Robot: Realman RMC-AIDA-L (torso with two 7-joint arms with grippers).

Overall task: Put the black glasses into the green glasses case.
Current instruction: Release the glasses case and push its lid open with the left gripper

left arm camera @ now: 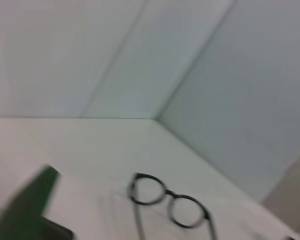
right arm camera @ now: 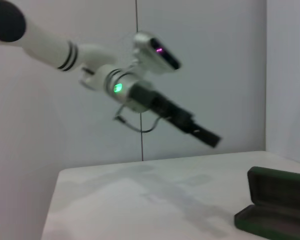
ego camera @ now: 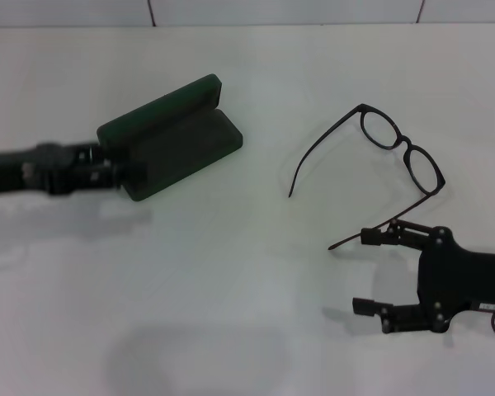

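The green glasses case lies open at the left of the white table, its lid raised on the far side. It also shows in the left wrist view and the right wrist view. The black glasses lie unfolded on the table at the right, lenses far, temple arms pointing toward me; they also show in the left wrist view. My left gripper is at the case's near-left end. My right gripper is open and empty, just short of the glasses, one finger beside a temple tip.
The white table stretches between case and glasses. A pale wall runs behind its far edge. My left arm shows in the right wrist view, reaching down over the table toward the case.
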